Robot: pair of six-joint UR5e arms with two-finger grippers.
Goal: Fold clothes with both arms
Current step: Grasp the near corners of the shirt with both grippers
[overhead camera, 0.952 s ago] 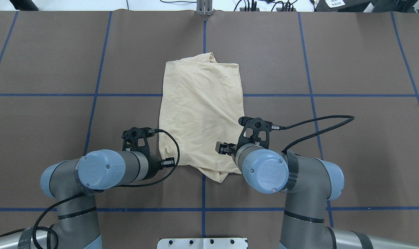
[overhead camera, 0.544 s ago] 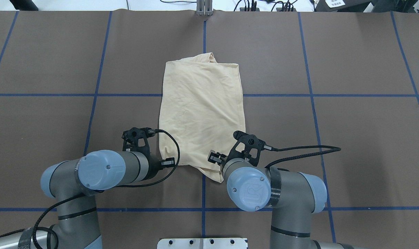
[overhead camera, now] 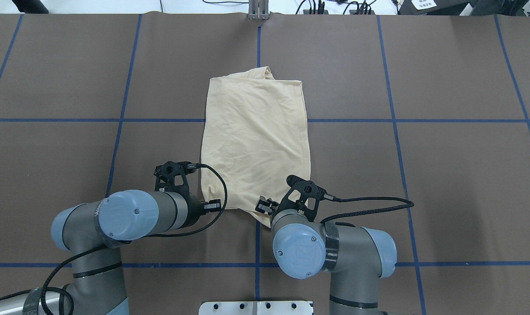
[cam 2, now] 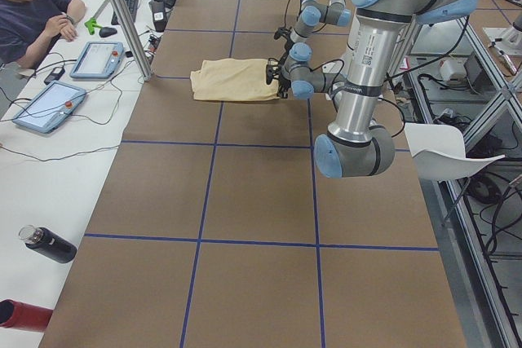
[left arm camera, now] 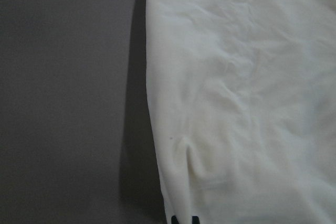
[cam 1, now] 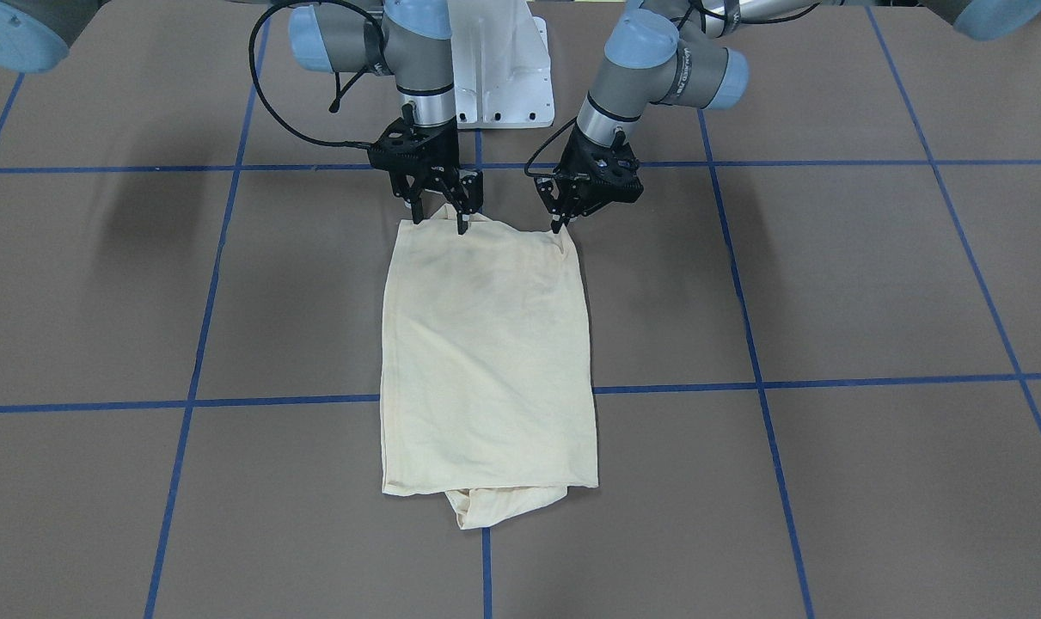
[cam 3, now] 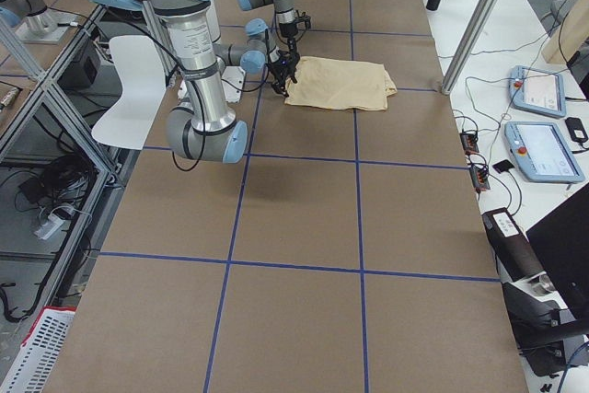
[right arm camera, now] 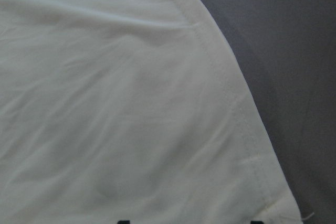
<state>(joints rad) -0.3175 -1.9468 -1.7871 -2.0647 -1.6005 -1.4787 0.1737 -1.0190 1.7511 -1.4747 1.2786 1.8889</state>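
The pale cream shirt [cam 1: 486,344] [overhead camera: 256,140] lies folded into a long rectangle at the table's middle, print hidden, with a bunched end at the far side. My left gripper [cam 1: 558,227] [overhead camera: 212,204] is shut on the shirt's near left corner; in the left wrist view its tips [left arm camera: 184,220] sit close together on the cloth [left arm camera: 247,77]. My right gripper [cam 1: 439,222] [overhead camera: 264,204] stands open over the near right corner. Its fingertips [right arm camera: 122,222] are wide apart, with the hemmed cloth [right arm camera: 105,103] between them.
The white pedestal base [cam 1: 499,69] stands just behind the arms. Blue tape lines [overhead camera: 124,120] grid the brown table. A seated person [cam 2: 33,6], tablets [cam 2: 49,103] and a dark bottle [cam 2: 45,244] are off the table's far side, beside a metal post [cam 2: 122,14].
The right arm has swung towards the robot and the table's middle, bringing its gripper over the shirt's near right corner. The left arm and the shirt have stayed still.
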